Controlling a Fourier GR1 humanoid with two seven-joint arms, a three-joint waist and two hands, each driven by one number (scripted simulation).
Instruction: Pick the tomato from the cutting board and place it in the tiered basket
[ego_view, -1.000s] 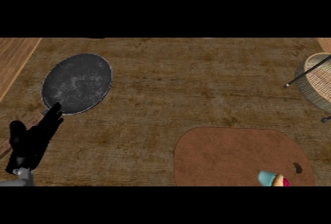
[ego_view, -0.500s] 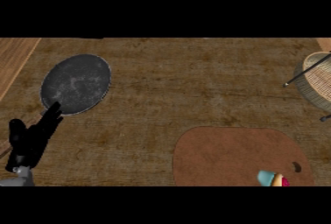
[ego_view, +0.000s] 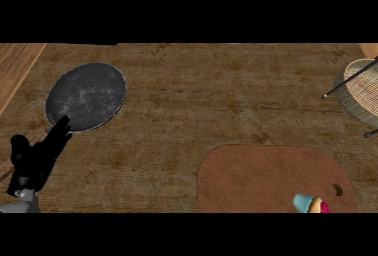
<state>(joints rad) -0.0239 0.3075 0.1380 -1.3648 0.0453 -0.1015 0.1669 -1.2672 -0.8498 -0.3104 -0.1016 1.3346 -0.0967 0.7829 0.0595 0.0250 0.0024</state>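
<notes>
Left hand (ego_view: 33, 160) at lower left — fingers straight, holding nothing — beside the dark plate (ego_view: 87, 95).

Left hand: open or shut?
Open. The left hand shows straight fingers pointing up near the grey plate, holding nothing.

Kitchen setup. Mottled brown wooden table (ego_view: 207, 90) serves as the worktop. On it: dark grey speckled round plate (ego_view: 86, 97) at left, brown rounded cutting board (ego_view: 266, 175) with a hanging hole at lower right, and woven wicker tiered basket (ego_view: 362, 90) on a black wire frame at the right edge. Light wood planking (ego_view: 15, 65) far left.
</notes>
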